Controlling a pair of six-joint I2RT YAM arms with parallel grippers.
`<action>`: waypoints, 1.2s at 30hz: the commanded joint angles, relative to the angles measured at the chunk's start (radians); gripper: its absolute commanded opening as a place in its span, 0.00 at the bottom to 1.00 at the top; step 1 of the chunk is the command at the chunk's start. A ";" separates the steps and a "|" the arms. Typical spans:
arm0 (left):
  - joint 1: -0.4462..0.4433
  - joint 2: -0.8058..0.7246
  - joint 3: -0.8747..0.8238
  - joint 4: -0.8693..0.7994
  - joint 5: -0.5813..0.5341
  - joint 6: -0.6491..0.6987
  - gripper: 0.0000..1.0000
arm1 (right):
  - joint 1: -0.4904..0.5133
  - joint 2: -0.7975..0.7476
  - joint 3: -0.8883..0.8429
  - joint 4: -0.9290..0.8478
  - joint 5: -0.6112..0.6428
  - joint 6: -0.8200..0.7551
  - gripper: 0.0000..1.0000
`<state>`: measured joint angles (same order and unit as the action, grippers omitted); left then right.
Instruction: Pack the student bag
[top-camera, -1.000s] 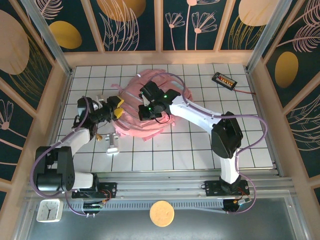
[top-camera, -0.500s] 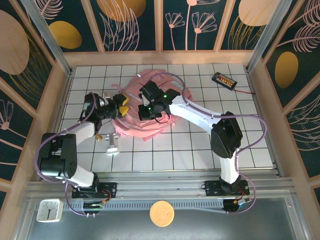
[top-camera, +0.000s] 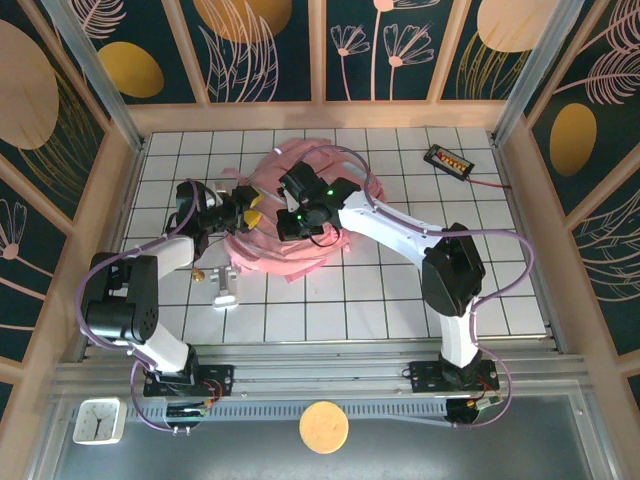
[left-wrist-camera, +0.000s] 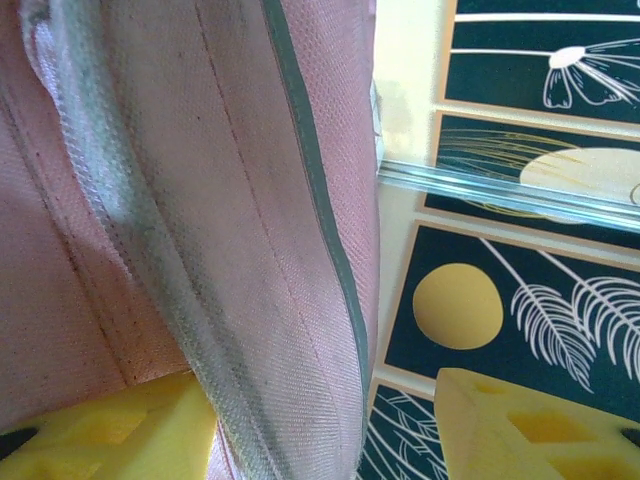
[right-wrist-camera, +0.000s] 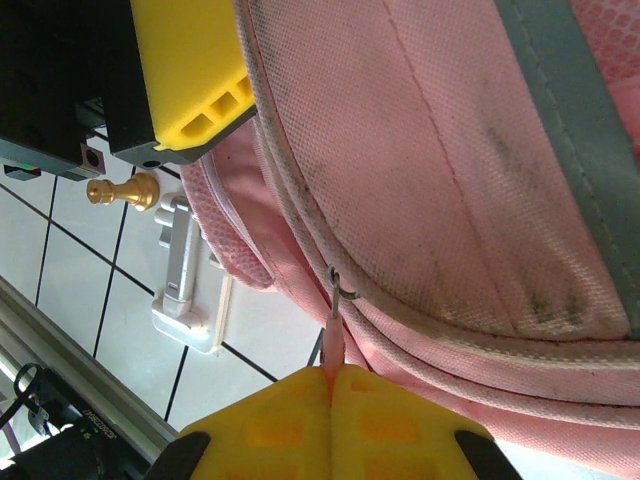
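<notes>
one zipper pull pinched in right gripper; left gripper agape at student bag.

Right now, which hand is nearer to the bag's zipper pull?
Right. The right hand is pinched shut on the zipper pull; the left hand is apart from it, open around a fold of the student bag.

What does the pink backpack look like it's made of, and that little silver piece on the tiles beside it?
Student bag: woven cloth, likely synthetic, matte pink; fine weave grain, stitched seams and corded piping show, with grey smudges. Silver piece: probably metal, dull satin sheen and hard edges, though metallic-coated plastic is possible.
</notes>
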<state>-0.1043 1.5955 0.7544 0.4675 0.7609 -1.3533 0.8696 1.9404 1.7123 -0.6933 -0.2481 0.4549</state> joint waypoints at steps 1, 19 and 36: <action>-0.015 0.021 0.028 -0.060 0.010 0.039 0.61 | 0.015 -0.020 0.027 0.001 -0.023 0.004 0.00; -0.024 0.010 0.025 -0.137 -0.043 0.111 0.98 | 0.030 -0.052 -0.006 0.012 -0.008 0.012 0.00; -0.035 0.009 -0.030 0.012 -0.030 -0.001 0.00 | 0.042 -0.057 -0.018 0.021 0.009 0.016 0.00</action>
<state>-0.1310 1.6150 0.7322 0.4179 0.7006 -1.3102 0.8837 1.9362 1.7031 -0.6907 -0.2142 0.4629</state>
